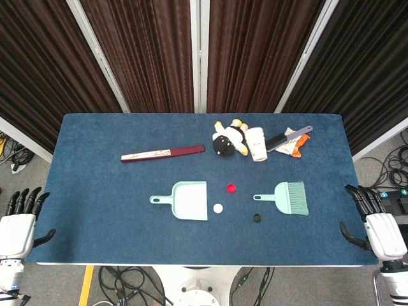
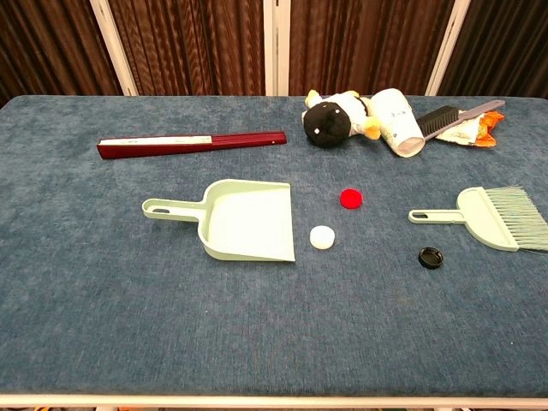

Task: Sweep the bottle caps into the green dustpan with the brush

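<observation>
Blue worktop [image 1: 95, 191], dark curtains behind | both hands empty, fingers apart, at near corners: left hand [image 1: 19, 226], right hand [image 1: 376, 226] | brush [image 1: 287, 197] nearer right hand, handle pointing left toward caps [image 1: 218, 208] and dustpan [image 1: 185, 201] | nothing swept yet

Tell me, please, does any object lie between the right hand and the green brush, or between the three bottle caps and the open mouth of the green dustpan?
Nothing visible does. Bare blue cloth separates the right hand from the green plastic brush. The red cap, white cap and black cap lie on the open side of the green dustpan.
</observation>
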`<state>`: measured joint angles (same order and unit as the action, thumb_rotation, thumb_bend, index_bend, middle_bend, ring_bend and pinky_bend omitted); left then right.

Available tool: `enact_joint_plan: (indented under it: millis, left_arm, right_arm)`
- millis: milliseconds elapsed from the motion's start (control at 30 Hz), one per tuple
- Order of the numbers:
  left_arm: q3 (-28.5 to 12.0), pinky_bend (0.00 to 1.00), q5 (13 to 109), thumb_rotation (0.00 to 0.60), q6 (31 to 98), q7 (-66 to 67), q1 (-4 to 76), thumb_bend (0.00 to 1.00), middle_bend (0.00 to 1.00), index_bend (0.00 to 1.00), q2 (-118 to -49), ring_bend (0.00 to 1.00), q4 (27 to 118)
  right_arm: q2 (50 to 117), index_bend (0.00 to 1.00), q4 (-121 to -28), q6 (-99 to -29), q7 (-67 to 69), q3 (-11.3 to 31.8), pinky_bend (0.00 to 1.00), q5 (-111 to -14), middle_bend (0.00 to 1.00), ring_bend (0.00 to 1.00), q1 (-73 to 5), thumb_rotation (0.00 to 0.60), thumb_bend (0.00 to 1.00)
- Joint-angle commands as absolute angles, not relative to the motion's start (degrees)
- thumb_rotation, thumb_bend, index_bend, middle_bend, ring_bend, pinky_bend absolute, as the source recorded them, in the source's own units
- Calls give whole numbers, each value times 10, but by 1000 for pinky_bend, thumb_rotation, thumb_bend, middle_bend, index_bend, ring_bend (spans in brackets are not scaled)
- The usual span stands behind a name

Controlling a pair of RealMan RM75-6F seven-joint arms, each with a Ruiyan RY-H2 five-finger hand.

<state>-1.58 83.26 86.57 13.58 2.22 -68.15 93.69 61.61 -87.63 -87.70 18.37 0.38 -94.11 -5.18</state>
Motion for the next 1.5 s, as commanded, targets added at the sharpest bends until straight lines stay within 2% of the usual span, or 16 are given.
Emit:
enact_joint_plan:
  millis: [33, 267, 400, 533, 600, 700, 800, 900, 1067, 1167, 1500]
  left_arm:
    - [-16, 45, 831, 600, 864, 136, 22, 148, 61, 141, -681, 1, 937]
    - [-16, 45, 828, 600, 858, 136, 24, 148, 61, 141, -679, 1, 941]
    - [-18, 45, 828, 600, 853, 132, 29, 147, 61, 141, -683, 1, 941]
    - [-20, 45, 833, 600, 841, 133, 39, 147, 61, 141, -685, 2, 937]
    - [-20, 45, 836, 600, 837, 132, 43, 147, 61, 141, -684, 1, 939]
    - [-19, 45, 836, 600, 836, 129, 44, 147, 61, 141, -685, 1, 938]
    - [-17, 45, 835, 600, 834, 126, 43, 147, 61, 141, -686, 2, 938]
    - [-14, 45, 837, 600, 834, 123, 42, 146, 61, 141, -687, 1, 936]
    - [-12, 45, 835, 600, 833, 117, 41, 147, 61, 141, -686, 2, 934]
    - [-11, 45, 834, 600, 830, 112, 41, 147, 61, 142, -688, 1, 930]
    - [-8, 45, 824, 600, 821, 98, 40, 147, 61, 141, -695, 1, 919]
  right_arm:
    - [617, 0, -877, -877, 182, 4, 0, -941, 79, 0, -52, 595, 307]
    - [616, 0, -880, -870, 175, 2, 0, -936, 89, 0, -52, 595, 284]
    - [613, 0, -892, -848, 155, 6, 0, -919, 120, 0, -59, 594, 120]
    - [615, 9, -912, -811, 110, 20, 0, -900, 175, 0, -83, 595, 82]
    - [629, 82, -920, -798, 70, 36, 0, -881, 252, 0, -96, 597, 88]
    - [648, 253, -930, -758, 16, 51, 0, -858, 345, 17, -125, 599, 142]
    - [676, 365, -925, -699, -32, 61, 0, -836, 391, 50, -163, 600, 155]
    - [711, 378, -908, -646, -98, 66, 0, -812, 391, 51, -200, 600, 154]
    - [791, 378, -851, -596, -206, 75, 1, -772, 360, 51, -248, 600, 140]
    - [836, 378, -810, -586, -247, 78, 2, -757, 358, 51, -268, 600, 115]
    - [944, 412, -710, -575, -299, 76, 13, -735, 390, 51, -301, 600, 119]
